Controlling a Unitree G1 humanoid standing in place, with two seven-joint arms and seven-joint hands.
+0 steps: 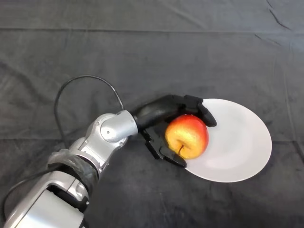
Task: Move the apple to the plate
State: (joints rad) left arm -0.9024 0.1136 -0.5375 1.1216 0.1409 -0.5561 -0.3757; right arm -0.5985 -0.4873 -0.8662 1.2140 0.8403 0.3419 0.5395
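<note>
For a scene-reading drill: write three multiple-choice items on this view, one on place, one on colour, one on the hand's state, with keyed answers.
1. Where is the red-and-yellow apple?
A. over the left edge of the round white plate
B. on the dark cloth, far from the plate
C. at the plate's right rim

2. What colour is the plate?
A. blue
B. white
C. green

3. What is the black left hand doing?
A. lying flat on the cloth
B. curled round nothing
C. curled round the apple

Answers: 1 A, the apple overlaps the plate's left rim; 2 B, its surface is plain white; 3 C, fingers and thumb wrap the fruit.
</note>
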